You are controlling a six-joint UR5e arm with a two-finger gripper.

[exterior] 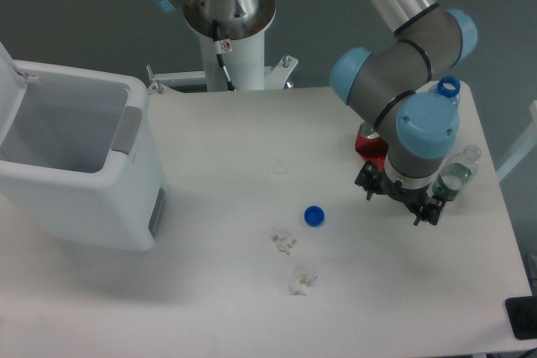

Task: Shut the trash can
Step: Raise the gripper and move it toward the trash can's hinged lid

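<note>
While the trash can (80, 173) sits open at the left edge of the table (252, 291), our gripper (399, 199) hangs far away on the right side. We only have one camera view, looking down from above.

In this view we see the big white bin with its lid (7, 81) tipped up and back at the far left, so we can look right into the empty inside. A grey push tab (127, 130) sits on the rim that faces the arm.

Our gripper points down at the table, and its dark fingers (370, 180) look a little apart with nothing between them. Just beside it stand a clear bottle (456, 175) and a red thing (369, 142) we cannot name.

Between the gripper and the bin lie a blue bottle cap (315, 216) and two white crumpled scraps (294, 262).

We think the arm must cross the whole table to the left, go past the bin's open top, and reach the lid from behind. The lid's hinge side runs along the bin's far left edge, so the push should go toward the right and down.
</note>
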